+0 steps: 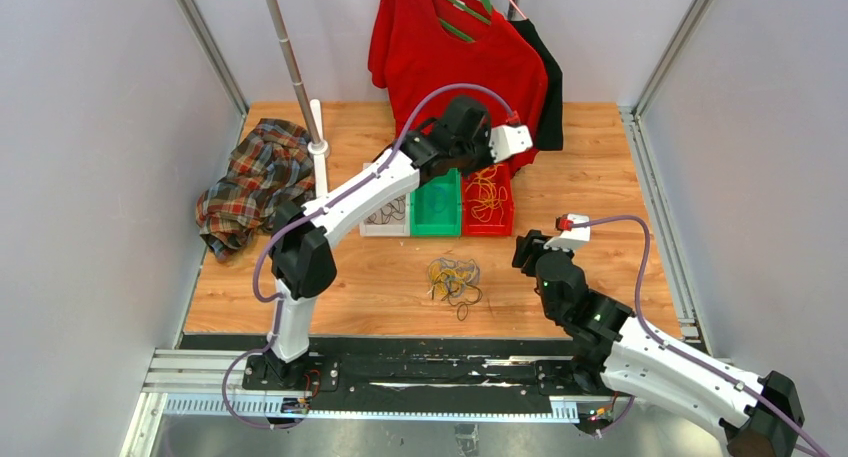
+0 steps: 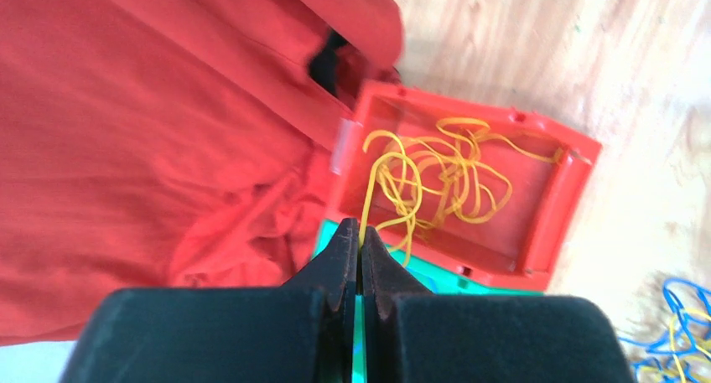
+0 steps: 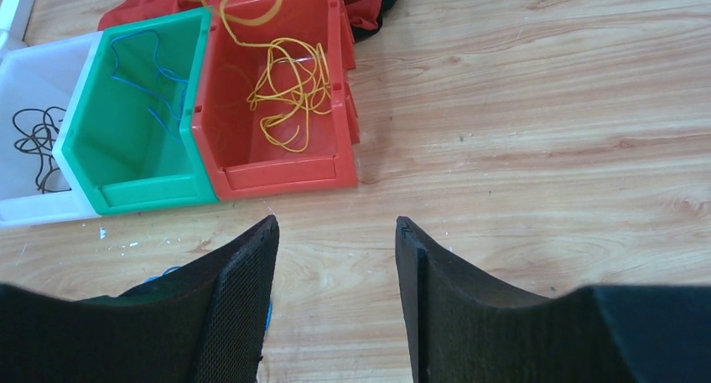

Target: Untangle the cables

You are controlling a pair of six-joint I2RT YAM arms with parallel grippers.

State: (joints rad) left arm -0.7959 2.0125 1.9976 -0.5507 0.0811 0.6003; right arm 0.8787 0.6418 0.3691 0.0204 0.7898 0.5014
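Left wrist view: the left fingers (image 2: pixel 359 232) are clenched on a yellow cable (image 2: pixel 366 200), which drops into the red bin (image 2: pixel 563 200) and joins a loose heap of yellow cables (image 2: pixel 453 178) there. A pale label (image 2: pixel 347 145) on that bin's wall is too blurred to read. Beside the red bin stands a green bin (image 3: pixel 142 188) holding a blue cable (image 3: pixel 155 73), then a white bin (image 3: pixel 38 211) holding a black cable (image 3: pixel 35 140). A mixed tangle (image 1: pixel 455 280) of yellow, black and blue strands lies on the counter (image 3: pixel 545 106) in front of the bins, between the arms. The right fingers (image 3: pixel 335 225) are released and spread apart, hovering over the counter near the red bin's front. A red shirt (image 1: pixel 440 47) hangs behind the bins, and a plaid cloth (image 1: pixel 250 182) lies at the counter's left.
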